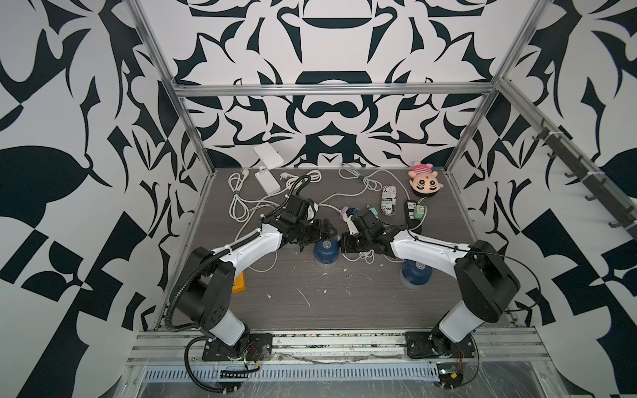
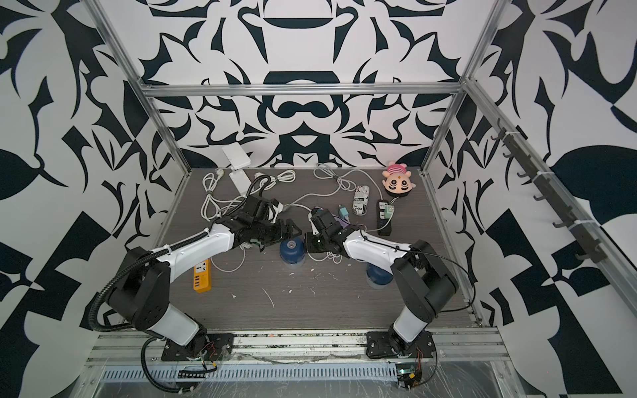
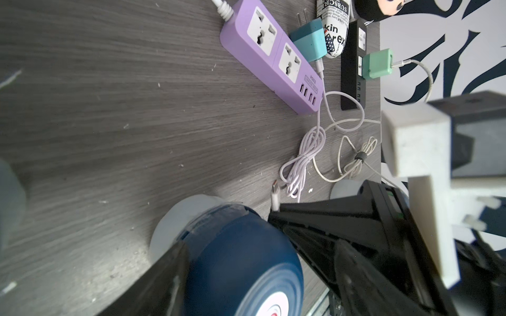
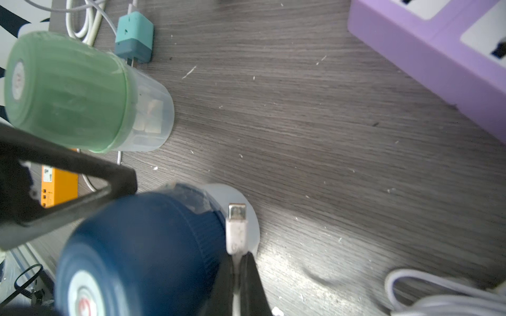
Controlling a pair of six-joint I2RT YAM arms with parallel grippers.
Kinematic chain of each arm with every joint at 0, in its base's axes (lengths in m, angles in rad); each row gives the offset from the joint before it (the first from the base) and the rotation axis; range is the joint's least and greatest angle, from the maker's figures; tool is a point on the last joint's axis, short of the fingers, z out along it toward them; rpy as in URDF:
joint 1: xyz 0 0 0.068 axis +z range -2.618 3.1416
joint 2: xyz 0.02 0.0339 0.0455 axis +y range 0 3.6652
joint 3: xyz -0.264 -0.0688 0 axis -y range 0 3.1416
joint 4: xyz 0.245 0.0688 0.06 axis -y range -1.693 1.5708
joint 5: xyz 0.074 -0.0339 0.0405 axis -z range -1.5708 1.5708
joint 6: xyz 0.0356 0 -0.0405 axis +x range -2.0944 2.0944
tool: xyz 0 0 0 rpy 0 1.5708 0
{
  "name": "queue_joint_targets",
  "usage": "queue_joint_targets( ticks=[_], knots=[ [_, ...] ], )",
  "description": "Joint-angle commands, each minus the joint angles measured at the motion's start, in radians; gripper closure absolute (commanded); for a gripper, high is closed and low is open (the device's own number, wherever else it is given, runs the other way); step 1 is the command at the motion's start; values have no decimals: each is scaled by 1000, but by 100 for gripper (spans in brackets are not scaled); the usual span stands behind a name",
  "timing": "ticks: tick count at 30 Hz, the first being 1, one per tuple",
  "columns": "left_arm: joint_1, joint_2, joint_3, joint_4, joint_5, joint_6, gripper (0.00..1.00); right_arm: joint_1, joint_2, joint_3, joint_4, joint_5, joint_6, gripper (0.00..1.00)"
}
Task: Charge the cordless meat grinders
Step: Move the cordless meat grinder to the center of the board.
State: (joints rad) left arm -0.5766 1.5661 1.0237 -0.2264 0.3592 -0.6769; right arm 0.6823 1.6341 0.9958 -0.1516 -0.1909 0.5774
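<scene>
Two jobs: left tool (image 3: 224,234) clamps navy grinder (image 1: 325,249), right tool (image 4: 239,260) pinches cable plug (image 4: 236,227) near purple strip (image 3: 262,54).

The right gripper (image 4: 241,260), jaws closed, pinches a white USB-C plug (image 4: 237,227) just beside the navy grinder (image 4: 142,246); the mint green grinder (image 4: 68,93) stands near it.

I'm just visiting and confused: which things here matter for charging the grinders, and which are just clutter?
Job: navy grinder, second navy grinder, mint green grinder, USB-C plug in right gripper, teal charger, purple power strip.
Lying about: pink plush toy, newsprint-patterned pouch.
</scene>
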Motion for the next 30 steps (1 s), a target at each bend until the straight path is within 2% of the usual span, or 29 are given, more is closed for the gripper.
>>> queue_joint_targets(
  ticks=[1,10,18,23,30],
  knots=[
    [-2,-68,-54,28,20,-53,14,-2,-10,57,-11,17,6,100],
    [-20,-163,-188,138,77,-190,14,-43,-120,-29,-125,112,-24,100],
    [-78,-273,-301,178,54,-276,14,-8,-241,-178,-149,99,11,100],
    [-75,-363,-297,55,-79,-223,10,51,-260,-217,-117,105,55,100],
    [-9,-244,-165,-20,-94,-115,6,88,-215,-205,-57,102,121,100]
  ],
)
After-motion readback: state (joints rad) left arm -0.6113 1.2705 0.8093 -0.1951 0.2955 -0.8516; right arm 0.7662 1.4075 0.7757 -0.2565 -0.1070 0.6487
